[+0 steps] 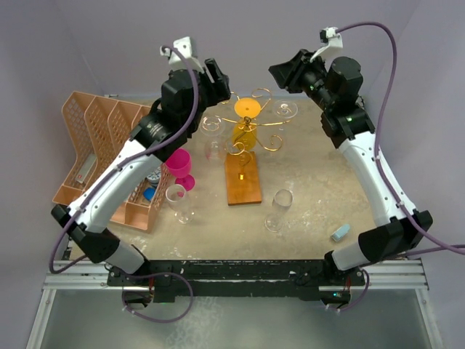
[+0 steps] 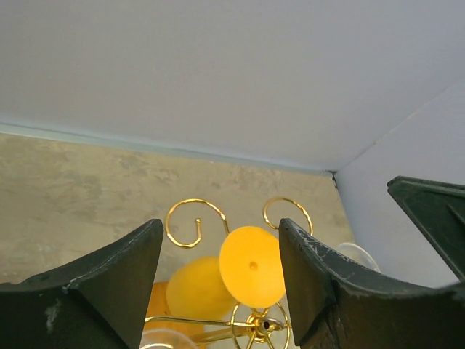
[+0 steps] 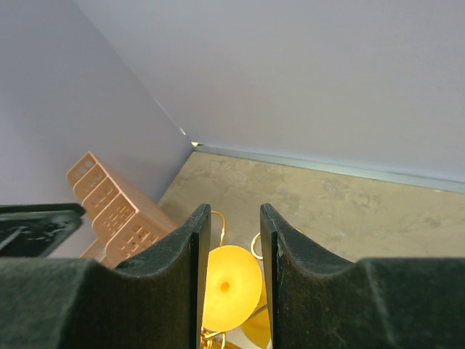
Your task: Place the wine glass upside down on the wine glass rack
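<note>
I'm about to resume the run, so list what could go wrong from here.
The left gripper and right gripper, both open, hover close together above the wine glass rack; they might collide descending.
An orange wine glass already hangs there; a finger could knock it loose.
The pink wine glass stands beside the left forearm; a swing may topple it.

Inverted wine glass on wine glass rack; file organiser leftward.

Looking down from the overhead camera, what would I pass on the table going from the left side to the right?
In order: peach lattice organiser → pink glass → gold wine glass rack on its wooden base → clear glass → small blue-grey block.
</note>
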{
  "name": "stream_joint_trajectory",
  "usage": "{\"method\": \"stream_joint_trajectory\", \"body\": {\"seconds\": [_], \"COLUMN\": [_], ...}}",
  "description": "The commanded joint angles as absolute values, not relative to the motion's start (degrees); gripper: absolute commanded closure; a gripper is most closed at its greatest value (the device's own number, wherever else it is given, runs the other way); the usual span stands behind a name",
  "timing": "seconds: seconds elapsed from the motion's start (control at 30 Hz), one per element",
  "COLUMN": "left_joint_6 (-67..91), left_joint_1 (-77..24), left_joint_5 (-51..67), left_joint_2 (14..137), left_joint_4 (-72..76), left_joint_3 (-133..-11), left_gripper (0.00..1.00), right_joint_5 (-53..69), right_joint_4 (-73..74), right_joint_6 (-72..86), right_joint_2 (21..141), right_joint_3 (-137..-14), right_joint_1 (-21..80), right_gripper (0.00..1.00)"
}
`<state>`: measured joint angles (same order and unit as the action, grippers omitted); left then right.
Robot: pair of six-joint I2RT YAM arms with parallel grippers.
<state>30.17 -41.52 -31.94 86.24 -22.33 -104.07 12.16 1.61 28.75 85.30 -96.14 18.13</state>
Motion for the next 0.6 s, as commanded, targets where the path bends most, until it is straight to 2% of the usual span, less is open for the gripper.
{"method": "stream_joint_trajectory", "body": {"seconds": [0.0,0.27,0.43,0.57], "left_joint_6": [34.8,39.1,41.5,42.3], "left_joint_1": [-40.3,-36.5,-34.3,-34.2], "left_joint_5": [-23.4,-16.8,-9.9,-8.7], "left_joint_2": [92.2,97.1,97.9,98.6], "left_joint_4": [-31.5,-34.8,-35.1,-36.2], "left_joint_3": [-113.9,-117.1,-116.6,-116.6], "left_gripper": [0.37,0.38,0.5,0.54], "right_joint_5": [8.5,4.2,2.1,1.0], "right_joint_4": [3.1,5.8,7.4,8.4], "right_joint_6": [24.9,21.8,20.1,19.6], "right_joint_2": [82.6,80.4,80.7,80.8], "right_joint_3": [-95.9,-95.1,-95.0,-94.9], "right_joint_1": [19.5,22.4,25.0,26.9], "right_gripper": [0.64,0.64,0.69,0.73]}}
